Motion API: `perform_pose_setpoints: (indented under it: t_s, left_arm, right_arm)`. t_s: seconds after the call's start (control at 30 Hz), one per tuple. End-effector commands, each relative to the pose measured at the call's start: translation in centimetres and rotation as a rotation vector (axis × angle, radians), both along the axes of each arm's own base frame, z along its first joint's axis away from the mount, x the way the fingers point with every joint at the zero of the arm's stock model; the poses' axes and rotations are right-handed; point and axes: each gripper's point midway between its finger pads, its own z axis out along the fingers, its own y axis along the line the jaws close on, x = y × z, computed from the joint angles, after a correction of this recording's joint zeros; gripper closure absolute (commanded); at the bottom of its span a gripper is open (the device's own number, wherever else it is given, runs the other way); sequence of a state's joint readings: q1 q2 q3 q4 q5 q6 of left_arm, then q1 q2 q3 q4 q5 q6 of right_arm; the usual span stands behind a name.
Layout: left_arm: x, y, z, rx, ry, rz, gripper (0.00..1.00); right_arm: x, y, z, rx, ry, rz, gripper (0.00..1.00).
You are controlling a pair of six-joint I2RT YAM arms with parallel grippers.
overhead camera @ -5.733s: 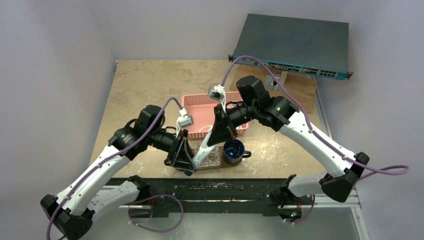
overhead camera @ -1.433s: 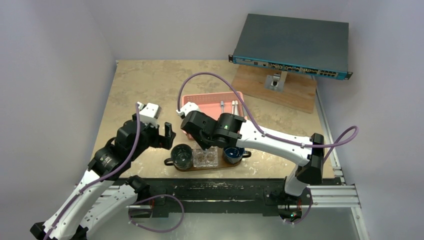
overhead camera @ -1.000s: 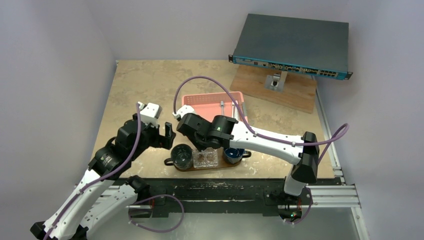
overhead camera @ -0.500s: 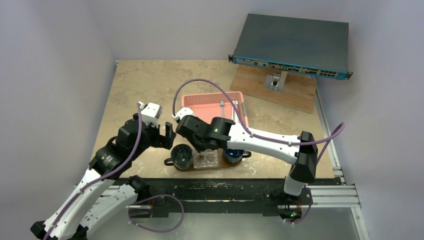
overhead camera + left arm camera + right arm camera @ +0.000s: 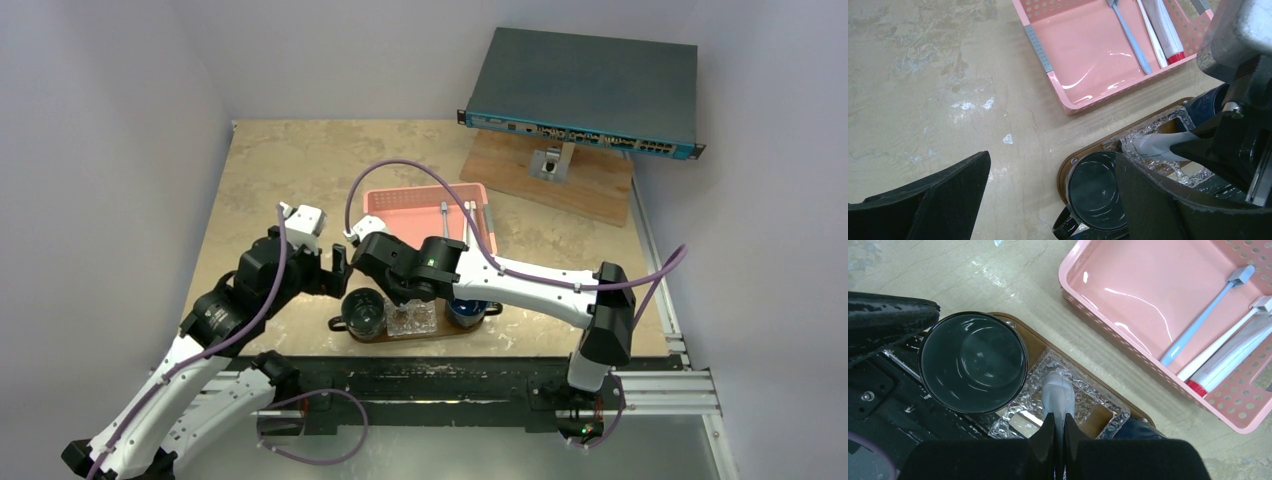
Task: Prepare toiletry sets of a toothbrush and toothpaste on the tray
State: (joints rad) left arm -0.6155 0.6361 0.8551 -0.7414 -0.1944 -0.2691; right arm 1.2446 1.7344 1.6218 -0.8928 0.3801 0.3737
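My right gripper (image 5: 1058, 416) is shut on a grey-white toothpaste (image 5: 1058, 392) tube, whose free end points down into a clear glass holder (image 5: 1093, 402) on the brown tray (image 5: 1034, 343). In the left wrist view the same toothpaste (image 5: 1158, 144) slants over the tray (image 5: 1087, 150). A blue-grey toothbrush (image 5: 1202, 319) lies in the pink basket (image 5: 1128, 285) beyond the tray. My left gripper (image 5: 1053, 165) stands open and holds nothing, just left of the tray above a dark cup (image 5: 1095, 192). From above, the right gripper (image 5: 410, 300) is over the tray's middle and the left gripper (image 5: 335, 270) is beside it.
The basket also holds a white toothbrush (image 5: 1220, 345) and a white tube with a red cap (image 5: 1233, 360). A blue cup (image 5: 466, 308) stands on the tray's right end. A network switch (image 5: 585, 90) on a wooden board (image 5: 590, 185) sits at the back right.
My right arm has moved left and much lower over the glass holder, still gripping the tube. The left gripper has moved well aside and opened wider.
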Motion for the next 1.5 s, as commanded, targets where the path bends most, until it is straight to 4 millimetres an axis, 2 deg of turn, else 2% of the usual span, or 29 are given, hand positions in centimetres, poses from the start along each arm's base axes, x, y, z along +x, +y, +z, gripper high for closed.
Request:
perform_pose_setpoints:
  t_s: [0.0,0.1,0.17,0.23,0.43,0.7,0.9,1.03,1.23,1.47]
  left_arm:
    - [0.6,-0.2,0.9,-0.015,-0.036,0.003,0.05]
    - [0.6,-0.2,0.9,-0.013,-0.034,0.002,0.05]
    - [0.7,-0.3,0.8,-0.012,-0.033,0.002,0.05]
    - [0.7,-0.3,0.8,-0.01,-0.032,0.002,0.05]
    - [0.7,-0.3,0.8,-0.008,-0.031,-0.001,0.05]
    - [0.7,-0.2,0.9,-0.007,-0.036,0.001,0.05]
    - [0.6,-0.2,0.9,-0.008,-0.037,0.002,0.05]
    - [0.6,-0.1,0.9,-0.008,-0.037,0.003,0.05]
    - [0.6,-0.1,0.9,-0.005,-0.038,0.001,0.05]
    - [0.7,0.0,1.1,-0.005,-0.045,0.005,0.05]
  right_arm:
    - [0.4,0.5,0.2,0.02,-0.026,-0.008,1.0]
    - [0.4,0.5,0.0,0.012,-0.023,-0.007,0.95]
    - [0.4,0.5,0.3,0.017,-0.029,-0.01,0.83]
    - [0.5,0.5,0.7,0.022,-0.036,-0.013,0.76]
    - [0.9,0.8,3.2,0.079,-0.064,-0.031,0.63]
    - [1.9,0.5,7.3,0.165,-0.13,-0.071,0.54]
    - [4.0,-1.5,8.7,0.172,-0.146,-0.153,0.53]
    - [6.1,-3.4,9.4,0.182,-0.155,-0.221,0.54]
    - [9.5,-6.4,8.2,0.139,-0.18,-0.331,0.53]
    - [12.6,-8.8,3.9,0.071,-0.167,-0.431,0.52]
